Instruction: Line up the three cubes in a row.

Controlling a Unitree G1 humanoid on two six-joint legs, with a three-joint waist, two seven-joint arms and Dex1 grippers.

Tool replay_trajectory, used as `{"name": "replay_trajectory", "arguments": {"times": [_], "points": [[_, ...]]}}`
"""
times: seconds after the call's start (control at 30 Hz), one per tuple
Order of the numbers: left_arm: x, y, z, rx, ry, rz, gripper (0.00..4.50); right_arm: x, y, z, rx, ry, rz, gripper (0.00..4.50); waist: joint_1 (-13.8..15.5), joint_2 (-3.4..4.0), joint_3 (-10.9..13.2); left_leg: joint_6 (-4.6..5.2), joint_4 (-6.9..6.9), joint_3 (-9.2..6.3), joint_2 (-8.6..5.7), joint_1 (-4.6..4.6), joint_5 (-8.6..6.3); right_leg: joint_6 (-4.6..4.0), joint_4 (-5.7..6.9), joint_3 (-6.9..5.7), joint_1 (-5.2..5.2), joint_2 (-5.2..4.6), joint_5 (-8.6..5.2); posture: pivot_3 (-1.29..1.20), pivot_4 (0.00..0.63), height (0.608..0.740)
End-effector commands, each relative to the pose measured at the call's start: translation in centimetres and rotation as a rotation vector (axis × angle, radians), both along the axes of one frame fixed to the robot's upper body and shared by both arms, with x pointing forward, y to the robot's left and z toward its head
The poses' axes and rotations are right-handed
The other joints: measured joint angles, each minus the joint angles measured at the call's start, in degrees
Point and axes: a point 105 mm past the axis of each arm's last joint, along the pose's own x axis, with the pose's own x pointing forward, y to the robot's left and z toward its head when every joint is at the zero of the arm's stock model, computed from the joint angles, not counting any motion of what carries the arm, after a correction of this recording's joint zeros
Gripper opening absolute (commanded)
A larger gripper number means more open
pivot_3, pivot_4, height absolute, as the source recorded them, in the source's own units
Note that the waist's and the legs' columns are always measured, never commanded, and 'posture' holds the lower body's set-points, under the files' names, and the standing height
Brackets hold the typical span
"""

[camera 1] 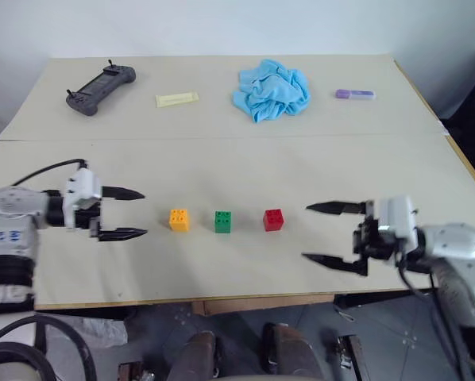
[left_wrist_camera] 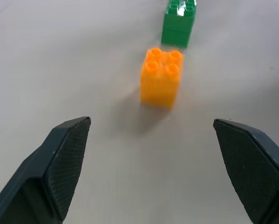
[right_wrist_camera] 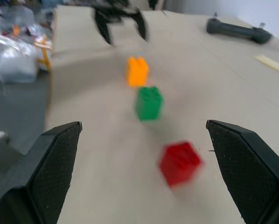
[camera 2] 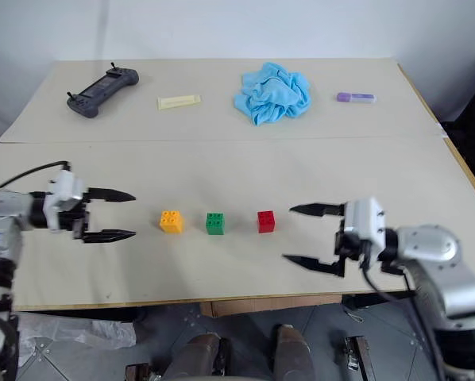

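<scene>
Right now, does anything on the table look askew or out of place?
Nothing stands out. The orange cube, green cube and red cube sit upright in an even row, untouched between the open left gripper and right gripper.

Silver-grey arms, white wrist housings, black tapered fingers point(left_wrist_camera: 65, 163) (textured pads) on left gripper point(camera 1: 123, 213) and right gripper point(camera 1: 333, 234); black cables attached.

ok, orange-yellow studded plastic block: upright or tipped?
Upright. The orange-yellow studded plastic block stands flat on the beige table with its four studs facing up, free of the open left pincer.
</scene>
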Motion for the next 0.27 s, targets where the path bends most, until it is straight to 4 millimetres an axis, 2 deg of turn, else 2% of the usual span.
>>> {"name": "replay_trajectory", "arguments": {"times": [0.03, 0.13, 0.27], "points": [[-0.3, 0.5, 2.5, -0.012, -0.068, 0.033, 4.49, 0.4, -1.0, 0.4, -0.073, 0.002, 0.042, 4.5, 0.3, 0.05, 0.0, -0.01, 0.0, -0.05, -0.01, 0.0, 0.0, -0.01, -0.01, -0.03, 0.03, 0.0, 0.0, 0.0, 0.15, 0.74], [-0.8, 0.4, 3.1, -0.045, -0.09, 0.053, 4.49, 1.2, -1.6, 0.4, -0.119, 0.002, 0.05, 4.5, 0.5, 0.06, 0.0, 0.02, 0.0, -0.03, -0.03, -0.01, -0.01, -0.01, -0.01, 0.01, 0.03, -0.01, 0.0, 0.0, 0.15, 0.74], [-1.3, 0.4, 2.7, -0.051, -0.13, 0.079, 4.49, 2.3, -1.9, 0.5, -0.127, -0.01, 0.044, 4.5, -0.1, 0.07, 0.0, 0.02, -0.03, 0.03, -0.02, -0.03, -0.06, -0.01, -0.02, 0.06, -0.03, -0.03, 0.0, 0.0, 0.15, 0.74]]}}
